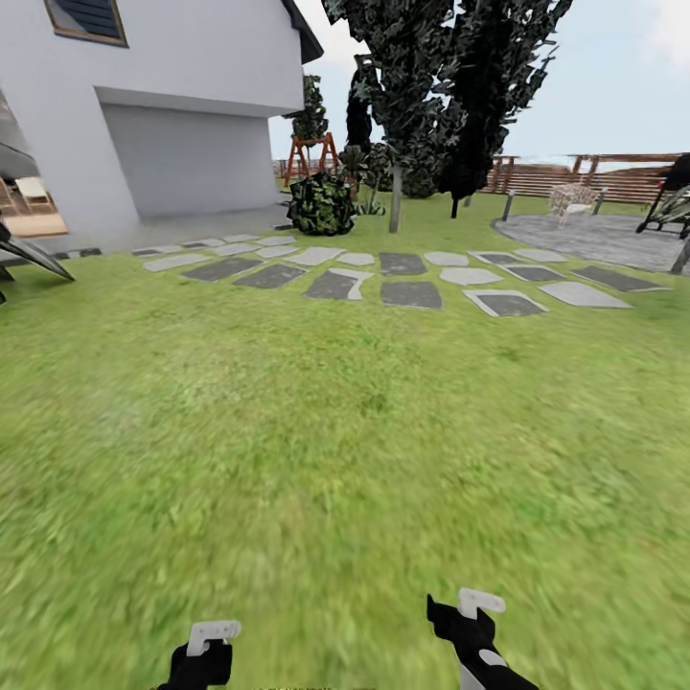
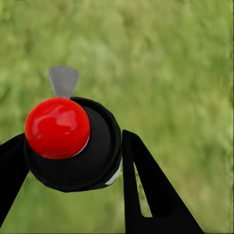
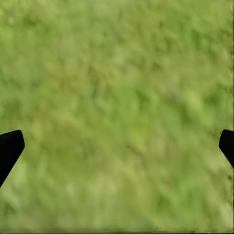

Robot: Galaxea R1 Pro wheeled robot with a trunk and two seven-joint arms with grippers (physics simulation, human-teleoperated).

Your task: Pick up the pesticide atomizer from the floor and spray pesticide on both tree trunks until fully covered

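Note:
In the left wrist view the pesticide atomizer shows end-on: a black cylinder with a glossy red cap and a grey nozzle. My left gripper is shut on it, one black finger on each side, above grass. That gripper sits low at the near edge of the floor. My right gripper is beside it, open and empty over grass. A tree with a pale tree trunk stands far ahead, beyond the stepping stones.
Grey stepping stones cross the lawn ahead. A white house stands at the left and a round bush beside the pale trunk. All-black trees, a wooden fence and a paved patio lie at the right.

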